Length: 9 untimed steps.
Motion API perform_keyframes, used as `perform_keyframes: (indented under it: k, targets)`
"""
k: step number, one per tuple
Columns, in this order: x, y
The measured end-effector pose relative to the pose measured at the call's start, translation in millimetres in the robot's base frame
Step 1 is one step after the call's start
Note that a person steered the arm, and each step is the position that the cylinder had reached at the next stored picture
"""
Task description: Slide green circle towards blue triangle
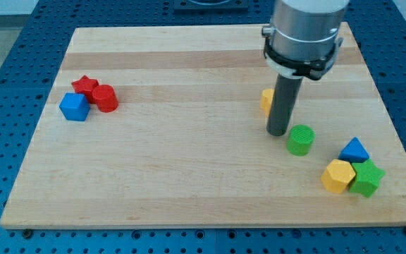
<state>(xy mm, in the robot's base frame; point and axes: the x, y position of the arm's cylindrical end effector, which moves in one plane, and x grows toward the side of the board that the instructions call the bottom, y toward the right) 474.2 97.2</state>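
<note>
The green circle [301,140], a short round block, stands right of the board's middle. The blue triangle [354,150] lies to its right and slightly lower, a small gap away. My tip [278,132] rests on the board just left of the green circle and slightly above it, close to it or touching; I cannot tell which. The rod hangs from the grey arm at the view's top.
A yellow block [267,100] sits partly hidden behind the rod. A yellow hexagon [338,176] and a green star [367,178] lie just below the blue triangle. At the left are a red star [85,85], a red cylinder [105,97] and a blue cube [75,107].
</note>
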Motion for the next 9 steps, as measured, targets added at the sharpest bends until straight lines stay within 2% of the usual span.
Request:
perform_keyframes:
  k: [7,8,9]
  targets:
    - [21.5,48.2]
    - [20.7,48.8]
    - [-4.3,48.8]
